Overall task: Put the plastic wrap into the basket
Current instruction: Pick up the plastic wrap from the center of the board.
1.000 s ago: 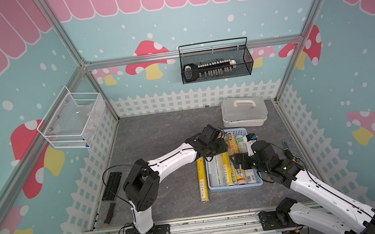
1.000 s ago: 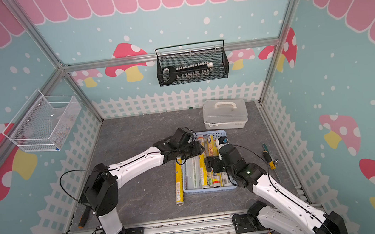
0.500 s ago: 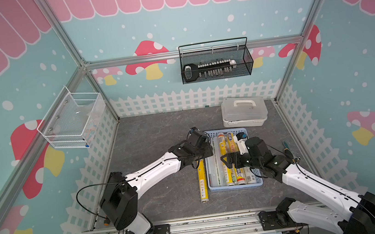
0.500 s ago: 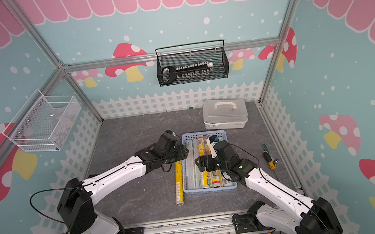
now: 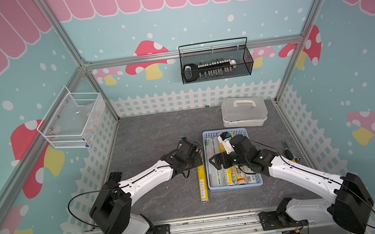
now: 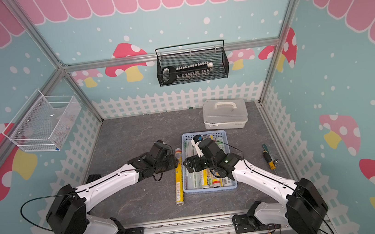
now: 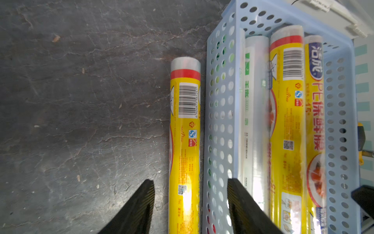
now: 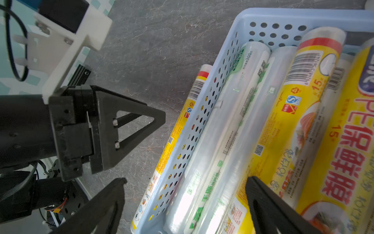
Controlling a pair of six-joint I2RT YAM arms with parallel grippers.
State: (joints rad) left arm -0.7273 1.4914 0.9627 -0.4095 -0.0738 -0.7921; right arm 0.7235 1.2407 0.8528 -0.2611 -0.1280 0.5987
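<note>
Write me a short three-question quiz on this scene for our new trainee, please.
1. True or false: the basket already holds every roll.
2. The yellow roll on the table lies: A beside the basket; B across its rim; C upright.
3. Which holds a roll, the left gripper or the right gripper?
Key: 1 false; 2 A; 3 neither, both are open.

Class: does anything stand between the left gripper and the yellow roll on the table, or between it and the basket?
Nothing lies between left gripper and yellow roll. Only the basket wall close beside it needs clearing.
</note>
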